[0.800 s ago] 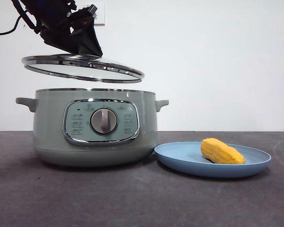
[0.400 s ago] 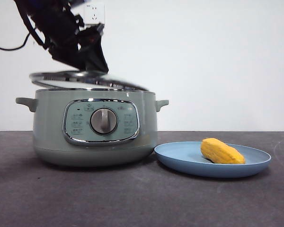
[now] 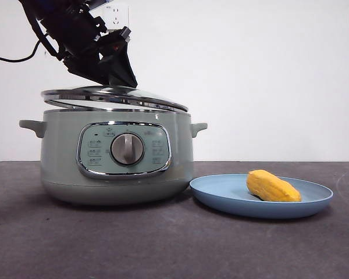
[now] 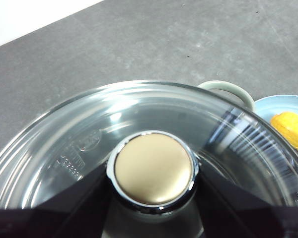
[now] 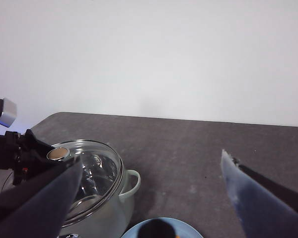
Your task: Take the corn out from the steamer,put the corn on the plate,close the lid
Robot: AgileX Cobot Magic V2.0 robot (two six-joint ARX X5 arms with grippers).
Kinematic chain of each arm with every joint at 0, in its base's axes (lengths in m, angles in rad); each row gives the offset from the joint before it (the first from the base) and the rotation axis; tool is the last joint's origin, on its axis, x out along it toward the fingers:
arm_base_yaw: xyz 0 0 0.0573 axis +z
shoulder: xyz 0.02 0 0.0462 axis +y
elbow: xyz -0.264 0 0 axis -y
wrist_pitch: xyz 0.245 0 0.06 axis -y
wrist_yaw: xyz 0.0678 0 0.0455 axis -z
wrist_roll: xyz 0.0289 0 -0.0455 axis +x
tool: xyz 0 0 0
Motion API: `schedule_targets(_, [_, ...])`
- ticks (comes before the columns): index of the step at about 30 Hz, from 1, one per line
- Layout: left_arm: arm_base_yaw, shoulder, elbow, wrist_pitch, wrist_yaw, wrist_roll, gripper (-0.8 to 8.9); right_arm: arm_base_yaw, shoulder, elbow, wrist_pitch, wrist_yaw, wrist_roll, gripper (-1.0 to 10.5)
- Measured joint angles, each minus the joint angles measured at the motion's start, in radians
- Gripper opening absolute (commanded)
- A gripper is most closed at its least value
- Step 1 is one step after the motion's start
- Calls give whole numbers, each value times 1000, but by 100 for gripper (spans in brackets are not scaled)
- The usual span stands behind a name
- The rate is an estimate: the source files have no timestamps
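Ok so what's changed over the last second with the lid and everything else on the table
The left gripper, shut on the knob of the lid, has lowered the lid from well above the steamer to its rim. It now sits tilted, right edge touching the rim, left edge slightly raised, and has shifted a little right. The corn lies on the plate as before; the steamer has not moved. The right gripper hangs open, away from the work.

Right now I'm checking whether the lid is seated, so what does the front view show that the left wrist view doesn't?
Only the front view shows the steamer's control panel and dial, and the lid resting tilted, one side raised off the pot's rim. Only the left wrist view shows the knob from above, clamped between the left gripper's jaws. Both show the lid, a pot handle, and the corn on the plate.
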Motion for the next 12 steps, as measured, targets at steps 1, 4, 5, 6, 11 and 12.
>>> schedule_targets(1, [-2,6,0,1,1,-1,-6,0,2,0,0,0,0,473])
schedule_targets(4, [-3,22,1,4,4,-9,-6,0,3,0,-3,0,0,473])
schedule_targets(5, [-3,23,2,4,4,-9,-6,0,3,0,-5,0,0,473])
schedule_targets(6, [-4,24,2,4,3,-9,-6,0,3,0,-6,0,0,473])
schedule_targets(11, [-8,26,2,10,0,-9,-7,0,3,0,-17,0,0,473])
schedule_targets(12, [-8,26,2,7,0,-9,-6,0,3,0,-19,0,0,473])
